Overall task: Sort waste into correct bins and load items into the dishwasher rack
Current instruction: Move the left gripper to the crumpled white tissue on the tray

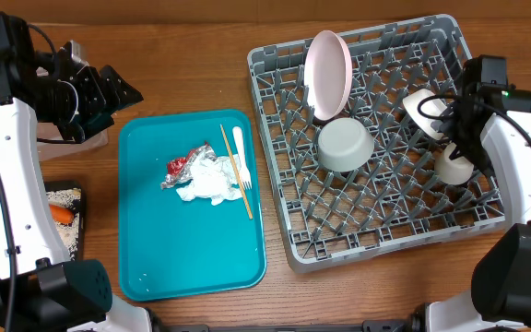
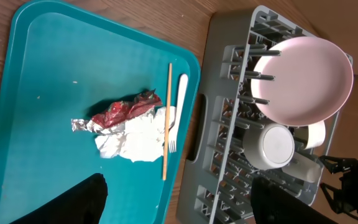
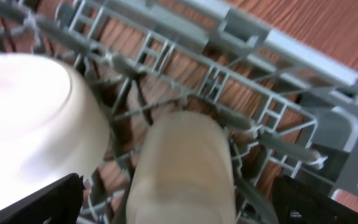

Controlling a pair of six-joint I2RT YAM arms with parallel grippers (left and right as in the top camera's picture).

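Observation:
My right gripper (image 1: 456, 149) hangs in the grey dishwasher rack (image 1: 395, 238), open around the white cup (image 3: 185, 168), with a gap on each side. A whitish bowl (image 3: 30, 124) sits beside the cup. The pink plate (image 1: 328, 72) stands on edge, and a grey bowl (image 1: 344, 145) lies below it. My left gripper (image 1: 118, 103) is open and empty at the far left, above the teal tray's corner. On that tray lie the foil wrapper (image 2: 120, 112), the crumpled napkin (image 2: 138, 140), the wooden stick (image 2: 167, 118) and the white fork (image 2: 179, 106).
The teal tray (image 1: 155, 258) fills the table's middle. At the left edge a black tray (image 1: 74, 242) holds the orange carrot (image 1: 60, 214) and pale food scraps. The clear tub (image 1: 88, 141) is mostly hidden under my left arm. Bare wood shows along the front.

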